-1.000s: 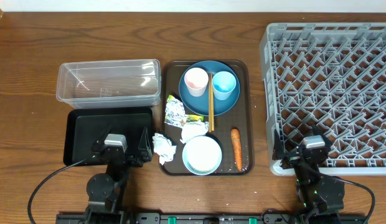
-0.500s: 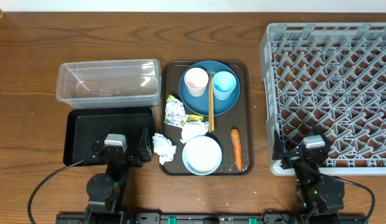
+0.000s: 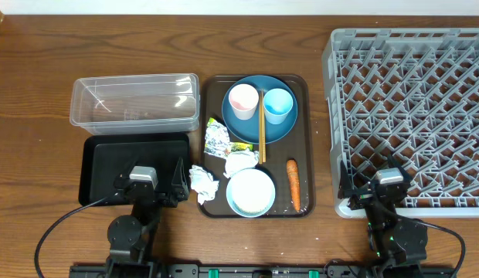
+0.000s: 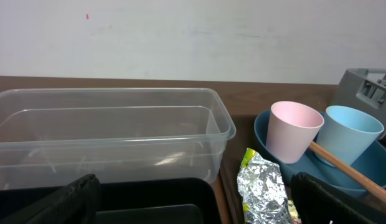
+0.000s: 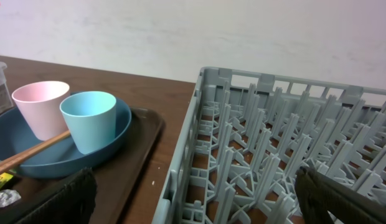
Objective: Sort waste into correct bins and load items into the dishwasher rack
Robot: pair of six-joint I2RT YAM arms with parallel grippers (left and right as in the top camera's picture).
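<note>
Brown tray (image 3: pixel 39 77) bears a crinkly, probably feather-light wrapper (image 4: pixel 261 186) just to the right of the wide-open, empty left fingers (image 4: pixel 75 199), best pinched mid-fold; right fingers (image 5: pixel 68 199) gape empty too.

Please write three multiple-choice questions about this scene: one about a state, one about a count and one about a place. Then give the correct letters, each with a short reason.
1. The clear tub is:
A) empty
B) full of water
C) upside down

2. How many cups stand on the blue plate?
A) one
B) two
C) four

3. The carrot lies:
A) in the clear tub
B) on the blue plate
C) on the brown tray, right of the bowl

Answers:
1 A: nothing shows inside the tub's clear walls.
2 B: a pink cup and a light blue cup stand there.
3 C: it lies along the tray's right side, beside the bowl.
</note>
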